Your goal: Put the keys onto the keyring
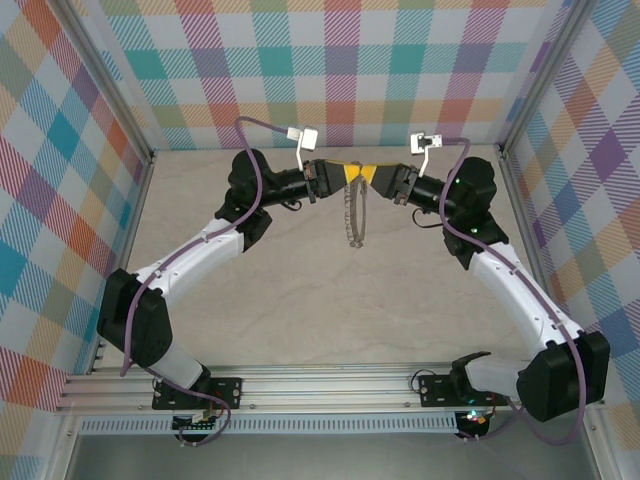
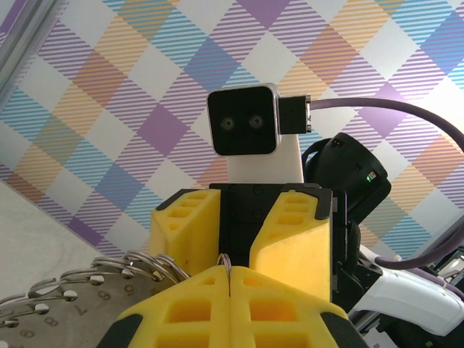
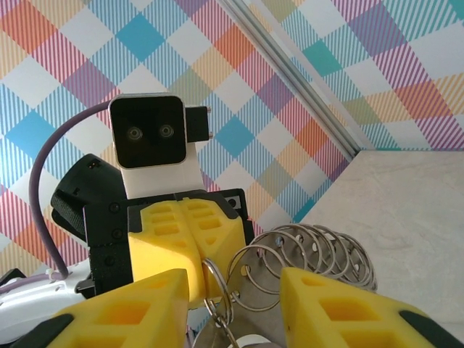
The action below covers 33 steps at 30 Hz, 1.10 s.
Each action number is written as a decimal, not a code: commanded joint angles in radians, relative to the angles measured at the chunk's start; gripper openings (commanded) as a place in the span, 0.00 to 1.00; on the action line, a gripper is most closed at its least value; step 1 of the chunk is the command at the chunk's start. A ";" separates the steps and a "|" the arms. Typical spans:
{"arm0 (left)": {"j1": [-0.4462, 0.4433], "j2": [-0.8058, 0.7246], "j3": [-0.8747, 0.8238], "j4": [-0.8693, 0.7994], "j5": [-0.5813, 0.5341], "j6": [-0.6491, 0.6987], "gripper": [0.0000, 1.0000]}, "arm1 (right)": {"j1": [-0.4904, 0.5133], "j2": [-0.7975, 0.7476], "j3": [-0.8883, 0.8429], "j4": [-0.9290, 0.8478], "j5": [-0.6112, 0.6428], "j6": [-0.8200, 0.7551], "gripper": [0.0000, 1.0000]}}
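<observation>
The keyring (image 1: 354, 215) is a string of thin silver rings that hangs down over the table from where the two grippers meet. My left gripper (image 2: 229, 279) is shut on its top ring (image 2: 229, 262), which stands edge-on in the seam between the yellow fingers. Facing it, my right gripper (image 3: 232, 290) is open, its fingers (image 3: 341, 304) apart on either side of that ring (image 3: 219, 279). In the right wrist view a row of further rings (image 3: 319, 250) curls away to the right. Flat grey metal pieces with stamped numbers (image 2: 51, 319) hang on them. The keys are hidden.
The beige tabletop (image 1: 300, 300) lies below the grippers, enclosed by plaid walls (image 1: 340, 60) at the back and on both sides. An aluminium rail (image 1: 330, 395) runs along the near edge by the arm bases.
</observation>
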 commanded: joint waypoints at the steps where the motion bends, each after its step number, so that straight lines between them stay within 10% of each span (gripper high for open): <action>1: -0.001 -0.005 0.040 0.066 0.017 -0.012 0.00 | -0.002 -0.009 -0.013 0.082 -0.032 0.019 0.36; 33: -0.006 -0.004 0.049 0.011 -0.012 0.020 0.00 | 0.020 -0.001 -0.011 0.059 -0.036 0.007 0.00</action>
